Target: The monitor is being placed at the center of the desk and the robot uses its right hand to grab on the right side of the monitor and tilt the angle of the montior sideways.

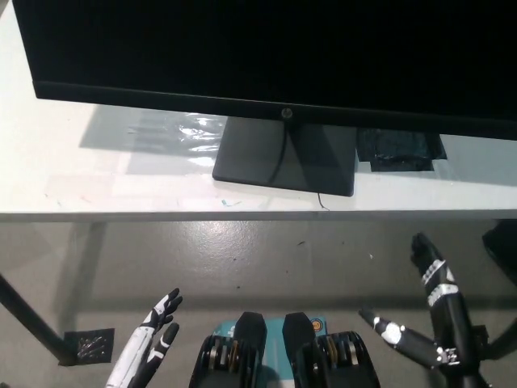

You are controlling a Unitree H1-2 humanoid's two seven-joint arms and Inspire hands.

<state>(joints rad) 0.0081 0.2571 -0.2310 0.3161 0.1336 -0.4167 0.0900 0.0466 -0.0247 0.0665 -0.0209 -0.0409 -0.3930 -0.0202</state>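
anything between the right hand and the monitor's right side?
The desk's edge and a flat black object on the desk. The right hand hangs open below the desk edge, with the desk's edge and white top before the monitor. The left hand rests lower left.

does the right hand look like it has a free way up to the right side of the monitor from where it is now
Probably yes. The black right hand hangs open below the desk edge, holding nothing, and only the desk's edge and top and a flat black object show between it and the monitor. The monitor's right edge runs out of the picture, so that spot is unseen.
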